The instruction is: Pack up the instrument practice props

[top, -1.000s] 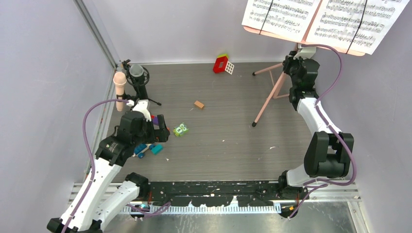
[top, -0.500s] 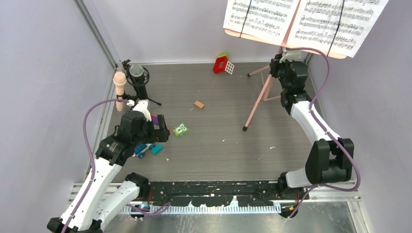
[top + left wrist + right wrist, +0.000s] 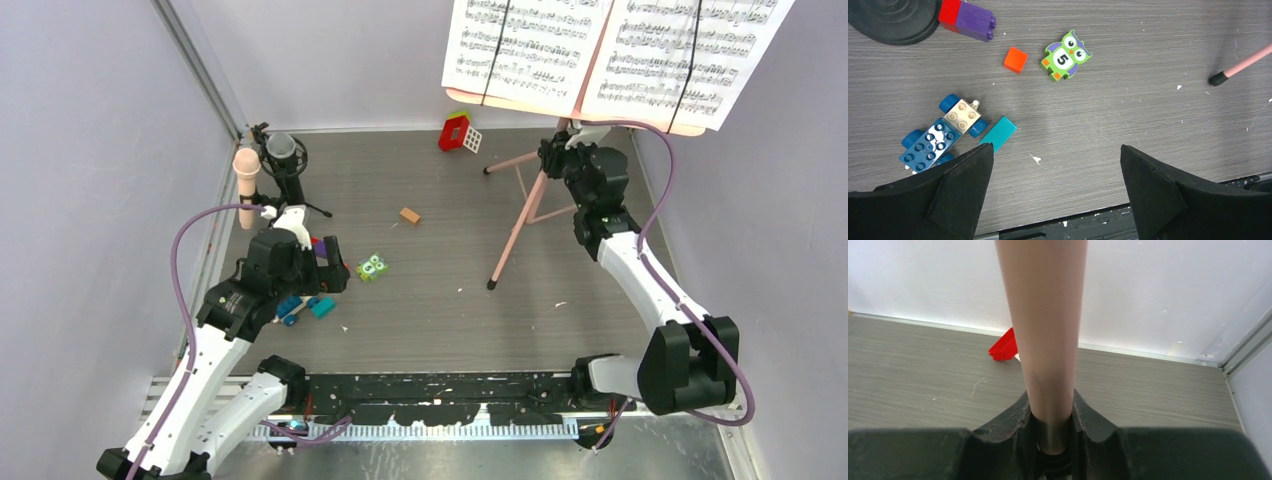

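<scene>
The pink tripod music stand [image 3: 520, 222] is at the back right, with white sheet-music pages [image 3: 610, 55] strapped on its desk. My right gripper [image 3: 560, 155] is shut on the stand's pole [image 3: 1045, 340] just under the desk. One stand foot [image 3: 1218, 78] shows in the left wrist view. The beige-pink microphone [image 3: 246, 172] stands in its black round-base stand [image 3: 287, 170] at the back left. My left gripper [image 3: 1055, 165] is open and empty above the floor near the toy blocks.
Toy blocks lie about: a green owl [image 3: 372, 266], a blue car [image 3: 940, 137], a teal tile [image 3: 999, 133], an orange cube [image 3: 1015, 59], a brown block [image 3: 409, 215], a red house [image 3: 458, 131]. Walls close in on the left, back and right.
My right gripper has carried the music stand to the left; the desk, pages and legs all shifted left. The left arm has not moved.
</scene>
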